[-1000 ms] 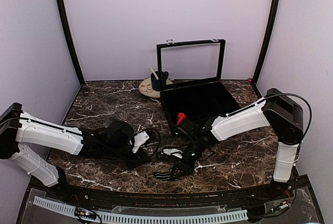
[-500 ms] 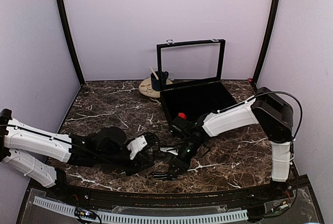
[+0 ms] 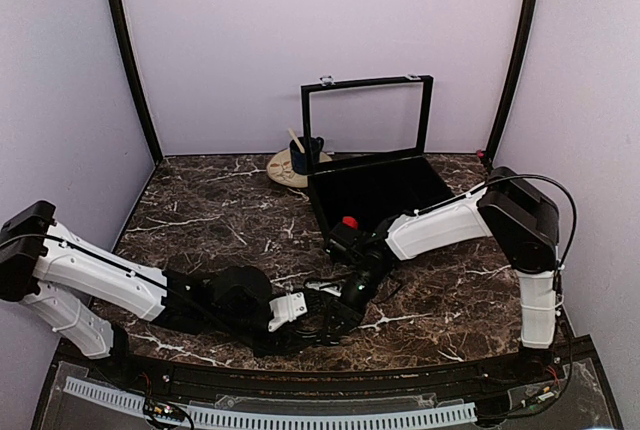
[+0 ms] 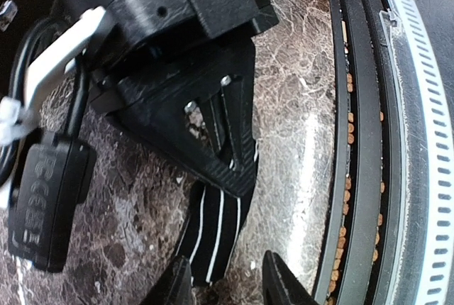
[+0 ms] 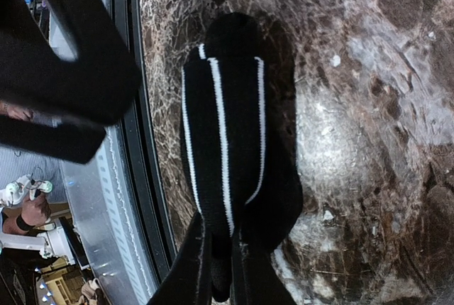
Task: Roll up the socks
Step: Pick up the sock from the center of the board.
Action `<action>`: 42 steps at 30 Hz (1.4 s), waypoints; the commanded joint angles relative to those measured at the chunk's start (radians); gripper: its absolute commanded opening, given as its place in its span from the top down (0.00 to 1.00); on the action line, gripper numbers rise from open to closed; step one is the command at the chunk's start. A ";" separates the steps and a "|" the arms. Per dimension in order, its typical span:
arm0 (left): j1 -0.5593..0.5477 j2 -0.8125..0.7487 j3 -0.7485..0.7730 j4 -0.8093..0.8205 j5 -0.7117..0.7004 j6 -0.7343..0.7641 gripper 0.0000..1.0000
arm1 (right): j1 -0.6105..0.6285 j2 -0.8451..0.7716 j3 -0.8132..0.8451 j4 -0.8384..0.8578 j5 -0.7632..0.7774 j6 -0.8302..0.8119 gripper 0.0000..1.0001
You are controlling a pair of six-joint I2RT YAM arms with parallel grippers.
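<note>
Swinging mostly toward the front since a second ago, our left gripper is now sitting at the lower middle of the top view, its fingers parted with the sock ending between them. Our right gripper is pinching that sock's other end. The sock is black with thin white stripes and is lying on the marble table.

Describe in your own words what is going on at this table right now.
Two robot arms are working low over a black sock with white stripes, which lies near the front edge of the marble table. The right gripper is shut on one end of the sock. The left gripper is open, with a finger on either side of the other end. The sock lies stretched out flat and is not yet rolled.
</note>
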 commanded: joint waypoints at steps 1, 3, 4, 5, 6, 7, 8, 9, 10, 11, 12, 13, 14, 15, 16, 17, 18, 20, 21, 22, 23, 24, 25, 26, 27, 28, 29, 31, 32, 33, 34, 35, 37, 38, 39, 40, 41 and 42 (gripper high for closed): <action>-0.009 0.037 0.054 -0.010 0.017 0.062 0.63 | -0.005 0.036 -0.011 -0.034 0.054 -0.016 1.00; -0.013 0.065 0.071 -0.018 0.025 0.077 0.63 | -0.005 0.036 -0.012 -0.034 0.051 -0.017 1.00; -0.014 0.081 0.080 -0.022 0.026 0.085 0.63 | -0.005 0.036 -0.013 -0.034 0.050 -0.018 1.00; -0.017 0.096 0.088 -0.026 0.025 0.090 0.63 | -0.005 0.036 -0.014 -0.036 0.048 -0.019 1.00; -0.020 0.109 0.095 -0.028 0.020 0.096 0.63 | -0.005 0.036 -0.014 -0.036 0.046 -0.020 1.00; -0.022 0.124 0.105 -0.031 0.015 0.101 0.63 | -0.005 0.036 -0.015 -0.037 0.045 -0.021 1.00; -0.024 0.136 0.111 -0.032 0.010 0.104 0.63 | -0.005 0.036 -0.017 -0.036 0.043 -0.022 1.00; -0.025 0.147 0.116 -0.032 0.004 0.107 0.63 | -0.005 0.036 -0.018 -0.035 0.041 -0.023 1.00; -0.026 0.160 0.122 -0.031 0.000 0.111 0.63 | -0.005 0.036 -0.020 -0.037 0.039 -0.023 1.00; -0.026 0.169 0.127 -0.031 -0.003 0.114 0.63 | -0.005 0.035 -0.020 -0.038 0.037 -0.025 1.00; -0.025 0.178 0.131 -0.029 -0.009 0.116 0.63 | -0.005 0.037 -0.020 -0.039 0.034 -0.026 1.00; -0.027 0.189 0.136 -0.028 -0.019 0.119 0.63 | -0.005 0.038 -0.020 -0.040 0.032 -0.028 1.00; -0.027 0.199 0.143 -0.030 -0.029 0.122 0.63 | -0.005 0.039 -0.020 -0.041 0.030 -0.029 1.00; -0.027 0.210 0.150 -0.033 -0.035 0.126 0.63 | -0.005 0.040 -0.019 -0.043 0.028 -0.031 1.00; -0.027 0.220 0.157 -0.037 -0.041 0.132 0.63 | -0.006 0.042 -0.016 -0.047 0.027 -0.033 1.00; -0.027 0.235 0.165 -0.042 -0.047 0.135 0.63 | -0.007 0.044 -0.015 -0.048 0.025 -0.035 1.00; -0.027 0.248 0.175 -0.050 -0.053 0.136 0.64 | -0.007 0.045 -0.013 -0.051 0.025 -0.038 1.00; -0.027 0.268 0.191 -0.065 -0.063 0.146 0.64 | -0.007 0.046 -0.010 -0.058 0.023 -0.042 1.00; -0.028 0.276 0.198 -0.070 -0.067 0.150 0.64 | -0.008 0.048 -0.007 -0.060 0.021 -0.044 1.00; -0.027 0.284 0.205 -0.077 -0.071 0.153 0.65 | -0.008 0.049 -0.006 -0.063 0.020 -0.047 1.00; -0.027 0.290 0.211 -0.085 -0.074 0.158 0.66 | -0.009 0.051 -0.005 -0.066 0.018 -0.049 1.00; -0.028 0.296 0.217 -0.090 -0.073 0.162 0.67 | -0.010 0.052 -0.003 -0.070 0.017 -0.051 1.00; -0.027 0.302 0.222 -0.099 -0.075 0.165 0.68 | -0.010 0.054 -0.003 -0.071 0.014 -0.054 1.00; -0.027 0.310 0.229 -0.110 -0.079 0.166 0.69 | -0.012 0.054 -0.003 -0.074 0.014 -0.056 1.00; -0.027 0.318 0.242 -0.125 -0.081 0.168 0.72 | -0.014 0.054 -0.004 -0.075 0.013 -0.057 1.00; -0.027 0.326 0.251 -0.142 -0.078 0.169 0.74 | -0.016 0.054 -0.005 -0.077 0.012 -0.059 1.00; -0.027 0.333 0.260 -0.157 -0.074 0.171 0.78 | -0.018 0.054 -0.007 -0.077 0.011 -0.060 1.00; -0.027 0.349 0.276 -0.185 -0.065 0.173 0.84 | -0.020 0.054 -0.009 -0.077 0.009 -0.062 1.00; -0.027 0.358 0.286 -0.201 -0.062 0.174 0.87 | -0.022 0.055 -0.009 -0.078 0.008 -0.062 1.00; -0.027 0.367 0.294 -0.219 -0.059 0.175 0.91 | -0.023 0.055 -0.009 -0.079 0.008 -0.063 1.00; -0.027 0.374 0.301 -0.230 -0.056 0.176 0.93 | -0.025 0.056 -0.008 -0.079 0.007 -0.063 1.00; -0.027 0.381 0.307 -0.240 -0.055 0.176 0.95 | -0.026 0.056 -0.008 -0.081 0.005 -0.063 1.00; -0.028 0.396 0.316 -0.257 -0.049 0.175 1.00 | -0.029 0.056 -0.004 -0.084 0.004 -0.063 1.00; -0.027 0.402 0.320 -0.264 -0.048 0.173 1.00 | -0.030 0.056 -0.003 -0.085 0.002 -0.063 0.99; -0.027 0.404 0.320 -0.269 -0.045 0.172 1.00 | -0.031 0.057 -0.001 -0.087 0.002 -0.062 0.97; -0.027 0.406 0.320 -0.270 -0.041 0.169 1.00 | -0.033 0.057 0.000 -0.088 0.001 -0.062 0.93; -0.027 0.407 0.318 -0.272 -0.040 0.166 1.00 | -0.034 0.058 0.001 -0.091 0.001 -0.061 0.90; -0.027 0.407 0.317 -0.273 -0.041 0.165 1.00 | -0.035 0.059 0.001 -0.093 -0.001 -0.060 0.88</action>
